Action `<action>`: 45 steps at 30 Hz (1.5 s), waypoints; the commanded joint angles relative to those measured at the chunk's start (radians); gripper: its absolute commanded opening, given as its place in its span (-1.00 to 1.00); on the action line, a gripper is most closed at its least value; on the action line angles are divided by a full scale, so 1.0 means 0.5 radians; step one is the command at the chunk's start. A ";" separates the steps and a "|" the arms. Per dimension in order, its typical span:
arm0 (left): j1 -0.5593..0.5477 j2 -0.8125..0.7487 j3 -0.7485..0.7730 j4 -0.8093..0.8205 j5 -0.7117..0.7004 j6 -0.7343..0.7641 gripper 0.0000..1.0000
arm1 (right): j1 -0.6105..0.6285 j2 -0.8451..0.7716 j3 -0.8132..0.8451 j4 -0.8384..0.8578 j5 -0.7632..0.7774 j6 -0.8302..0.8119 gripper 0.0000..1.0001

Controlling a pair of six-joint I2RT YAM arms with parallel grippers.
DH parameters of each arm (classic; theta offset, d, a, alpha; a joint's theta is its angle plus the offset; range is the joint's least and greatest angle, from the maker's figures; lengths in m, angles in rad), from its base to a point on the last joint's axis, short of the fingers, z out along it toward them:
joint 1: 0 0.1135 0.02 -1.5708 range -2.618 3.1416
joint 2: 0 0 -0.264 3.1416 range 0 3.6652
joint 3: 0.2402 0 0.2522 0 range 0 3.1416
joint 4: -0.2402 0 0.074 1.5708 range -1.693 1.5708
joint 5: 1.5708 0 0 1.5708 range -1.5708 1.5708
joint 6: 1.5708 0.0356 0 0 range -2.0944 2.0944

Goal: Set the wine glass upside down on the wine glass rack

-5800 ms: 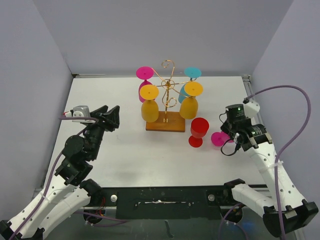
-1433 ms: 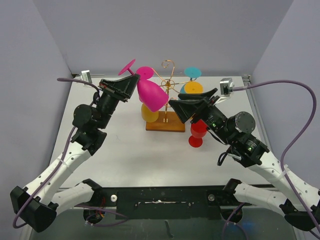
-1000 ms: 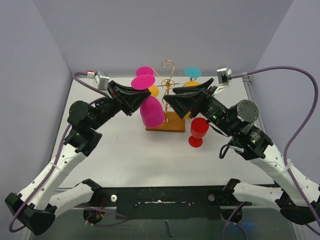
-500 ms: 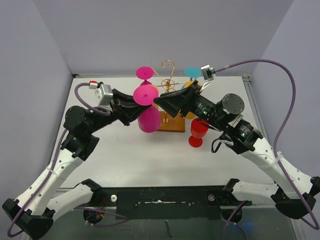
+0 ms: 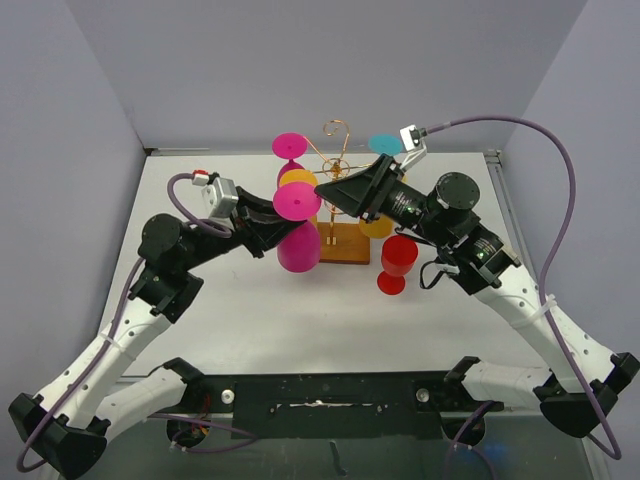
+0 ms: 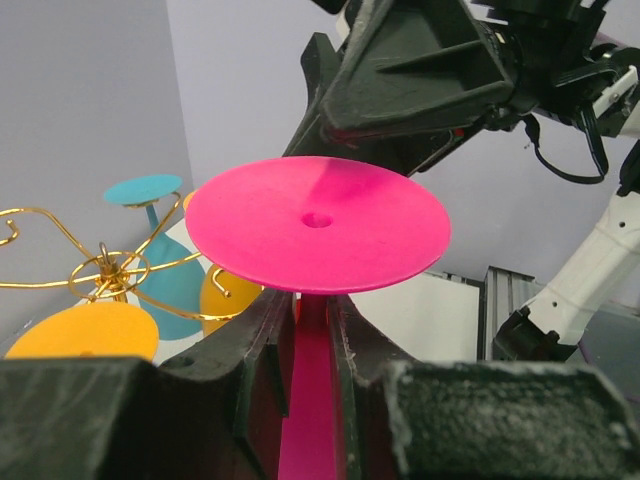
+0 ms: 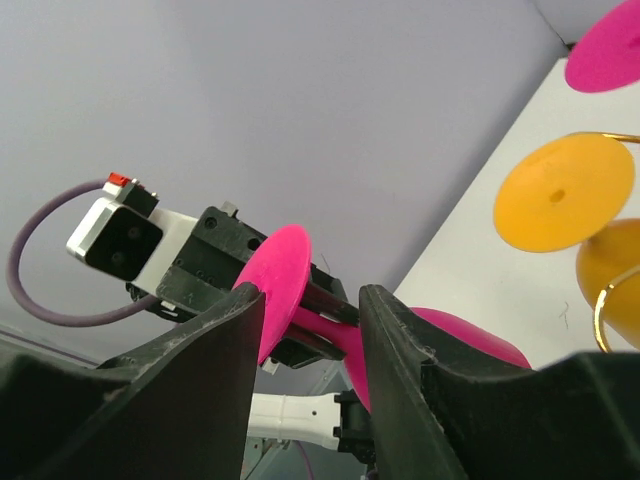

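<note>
- Up in the air just front-left of the wine glass rack (image 5: 337, 160), the pink wine glass (image 5: 298, 250) is flipped over: foot on top, bowl hanging down, clear of the table (image 5: 250, 310).
- The left gripper (image 6: 312, 330) has it by the stem right under the foot. Its jaws are pinched in tight on that thin stem, so the hold looks decent.
- The right gripper (image 7: 308, 320) is nosed in from the other side, jaws partway apart with nothing in them. In its wrist view the pink foot sits in the gap between the two fingers (image 7: 215, 350), and I can't tell if either one touches it.
- The rack has other glasses hung upside down, incl. a yellow glass (image 7: 565, 193) and a teal glass (image 6: 143, 189). A red wine glass (image 5: 397, 262) stands upright on the table by the wooden base (image 5: 345, 245).
- Handling guess: it looks like light, stiff plastic, not real glass. It's smooth, so it could twist or slide in the pads.
- The stem and the foot's edge are the only sane places to grab it. The bowl's too wide, and the stem has to end up free so it can slide into a wire curl.
- Those wire arms look springy, so a bump could set the hung glasses swinging.
</note>
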 commanded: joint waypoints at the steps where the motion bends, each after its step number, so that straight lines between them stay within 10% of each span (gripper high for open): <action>1: 0.011 -0.031 -0.024 0.110 0.046 0.056 -1.00 | -0.042 0.027 0.075 -0.103 -0.171 0.161 -0.17; 12: 0.011 -0.007 -0.072 0.057 0.074 0.078 -1.00 | -0.039 0.084 0.092 -0.237 -0.270 0.202 -0.31; 26: 0.011 0.019 -0.100 0.027 0.062 0.036 -0.98 | -0.031 0.062 0.024 -0.202 -0.272 0.262 -1.00; 37: 0.009 -0.104 -0.203 -0.157 -0.006 0.001 -0.04 | -0.044 -0.117 -0.147 -0.302 -0.103 0.377 -1.00; 45: 0.012 -0.278 -0.289 -0.357 -0.261 0.039 0.14 | -0.084 -0.254 -0.239 -0.450 0.097 0.556 -1.00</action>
